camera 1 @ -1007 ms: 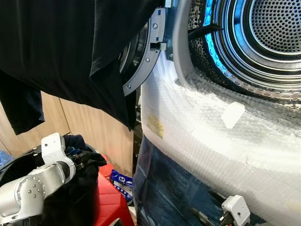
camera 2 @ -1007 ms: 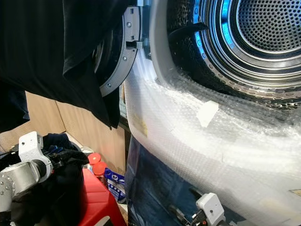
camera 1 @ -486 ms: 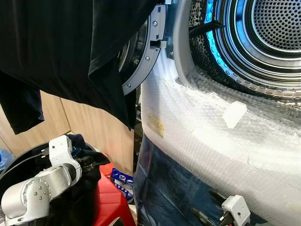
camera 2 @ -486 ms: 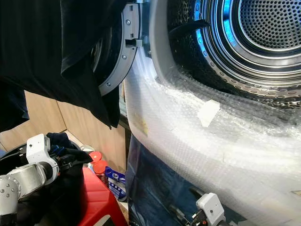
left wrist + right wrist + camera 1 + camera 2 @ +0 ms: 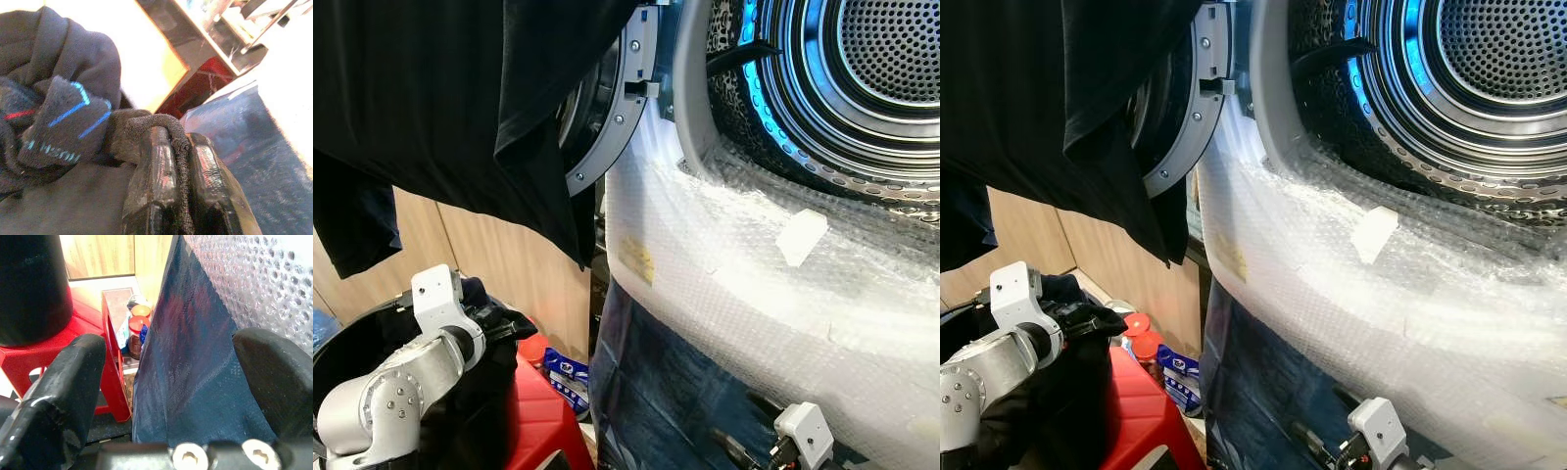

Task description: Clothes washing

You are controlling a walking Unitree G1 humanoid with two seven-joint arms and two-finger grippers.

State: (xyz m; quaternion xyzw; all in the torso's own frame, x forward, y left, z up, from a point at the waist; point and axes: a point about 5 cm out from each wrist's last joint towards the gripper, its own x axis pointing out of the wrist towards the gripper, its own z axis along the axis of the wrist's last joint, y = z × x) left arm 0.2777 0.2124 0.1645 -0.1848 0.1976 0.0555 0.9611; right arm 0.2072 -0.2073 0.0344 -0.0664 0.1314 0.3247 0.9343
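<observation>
Beside the open washing machine (image 5: 773, 264), the left gripper (image 5: 178, 169) pinches a dark garment (image 5: 73, 122) between closed fingers, over the black basket (image 5: 342, 343) on the red stool (image 5: 543, 411). Lower right, the right gripper (image 5: 168, 372) hangs with fingers apart.

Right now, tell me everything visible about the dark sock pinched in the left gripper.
The dark knitted sock is a fuzzy, charcoal-coloured fabric; its ribbed edge folds over and runs down between the two black fingers of the left gripper, which is shut on it. It lies crumpled against a dark sock with blue stripes and lettering, on top of other dark clothes in the black laundry basket.
</observation>
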